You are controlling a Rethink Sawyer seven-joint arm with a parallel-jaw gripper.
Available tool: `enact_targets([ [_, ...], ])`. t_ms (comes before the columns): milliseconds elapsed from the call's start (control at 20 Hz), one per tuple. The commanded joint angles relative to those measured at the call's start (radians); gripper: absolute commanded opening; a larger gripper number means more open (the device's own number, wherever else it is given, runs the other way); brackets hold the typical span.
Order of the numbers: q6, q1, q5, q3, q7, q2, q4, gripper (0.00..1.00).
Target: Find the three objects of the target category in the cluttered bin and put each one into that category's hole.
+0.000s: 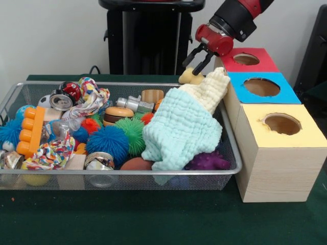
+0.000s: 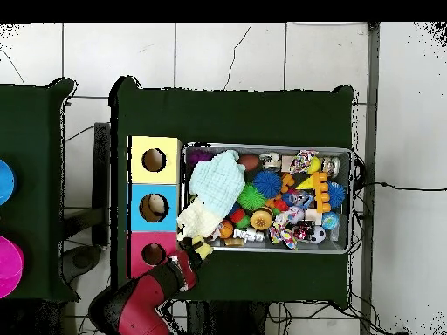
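No readable brand or lettering shows on anything here. The red and black arm's black fingers (image 1: 200,60) stand slightly parted, tips just above a small pale yellow object (image 1: 190,76) at the corner of the silver wire mesh bin (image 1: 117,179); contact can't be judged. Just beside the fingers drapes a mint and cream muslin cloth (image 1: 181,130), and the red-topped wooden box (image 1: 249,59) sits close alongside on the green bench (image 1: 153,219).
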Motion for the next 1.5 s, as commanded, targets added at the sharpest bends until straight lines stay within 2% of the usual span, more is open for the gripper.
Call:
enact_targets([
  [50,0.118,0.007,0.119,0.052,0.285,0.087,-0.130,1.00],
  [500,-0.012,-0.043,0.150,0.155,0.281,0.084,-0.138,1.00],
  [650,-0.026,-0.049,0.154,0.169,0.285,0.086,-0.142,1.00],
  [900,0.069,0.014,0.244,0.115,0.286,0.136,-0.157,1.00],
  [1050,0.117,0.038,0.268,0.084,0.299,0.160,-0.161,1.00],
  [1350,0.182,0.070,0.279,0.037,0.331,0.208,-0.181,1.00],
  [1500,0.287,0.104,0.228,-0.044,0.423,0.268,-0.223,1.00],
])
